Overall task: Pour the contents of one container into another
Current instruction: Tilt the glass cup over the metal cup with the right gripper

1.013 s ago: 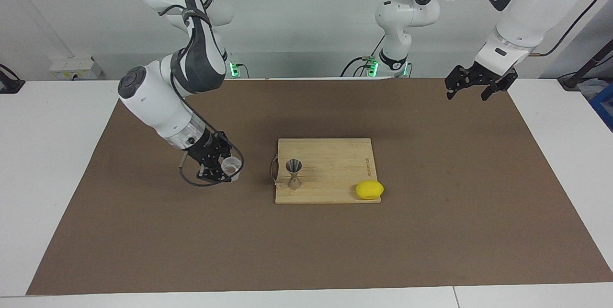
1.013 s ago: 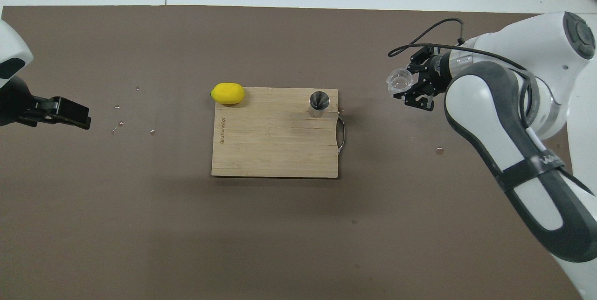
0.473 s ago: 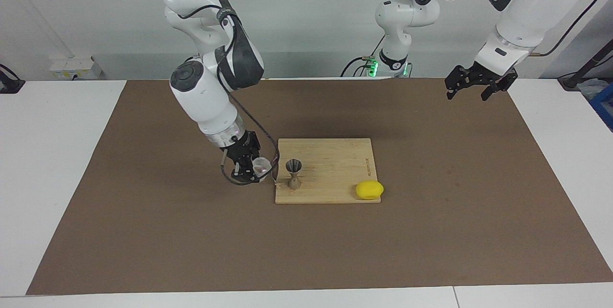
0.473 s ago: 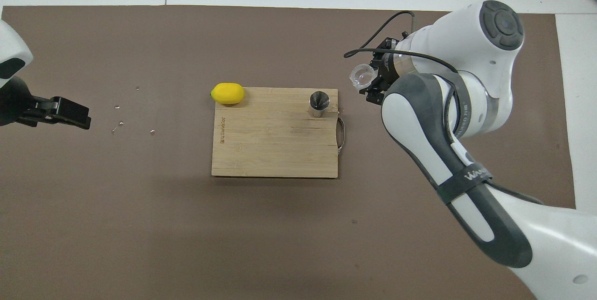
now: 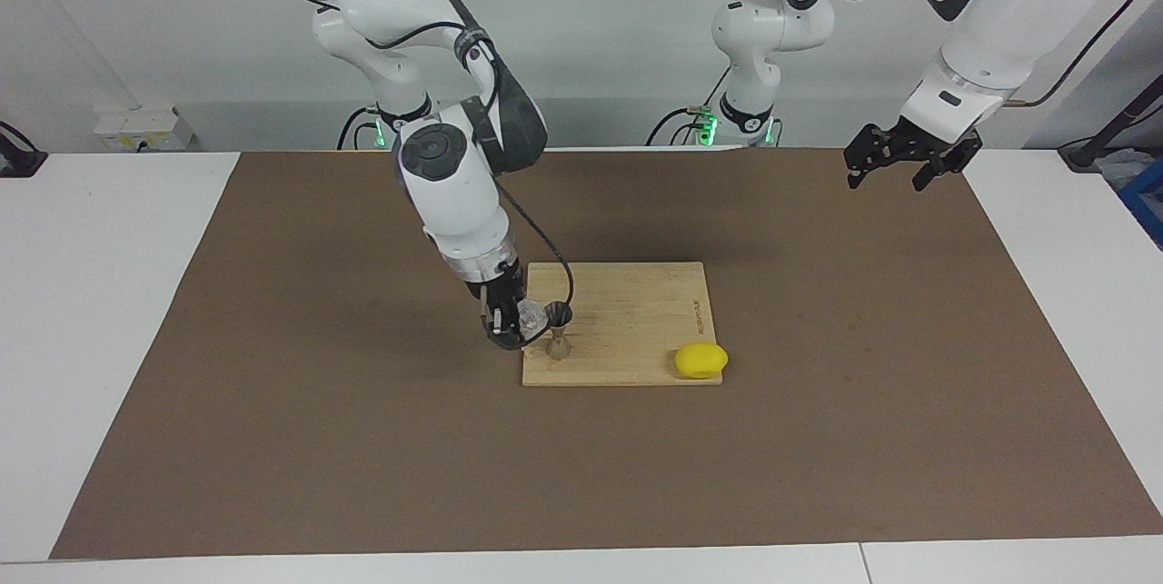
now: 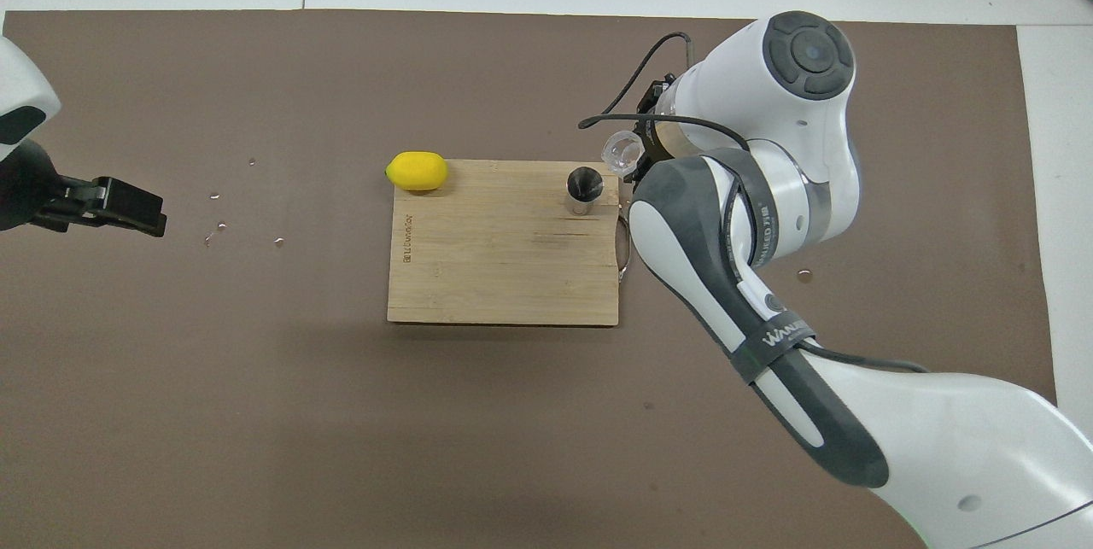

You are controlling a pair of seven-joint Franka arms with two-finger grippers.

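Observation:
The clear ribbed glass cup point(image 5: 531, 315) is held in my right gripper point(image 5: 514, 321), which is shut on it. The cup hangs over the handle end of the wooden cutting board point(image 5: 636, 321), close beside the upper rim of the silver hourglass jigger point(image 5: 557, 331), and leans toward it. In the overhead view the cup point(image 6: 622, 149) sits next to the jigger point(image 6: 585, 188), whose open cone faces up. The jigger stands upright on the board point(image 6: 504, 267). My left gripper point(image 5: 909, 163) waits open and empty in the air over the left arm's end of the mat point(image 6: 115, 206).
A yellow lemon point(image 5: 700, 360) lies at the board's corner toward the left arm's end, farther from the robots point(image 6: 417, 171). The board's metal handle point(image 6: 625, 248) faces the right arm's end. Small water drops point(image 6: 218, 226) dot the brown mat.
My right arm has carried the cup from over the mat at the right arm's end across to the jigger on the board. The left arm has not moved.

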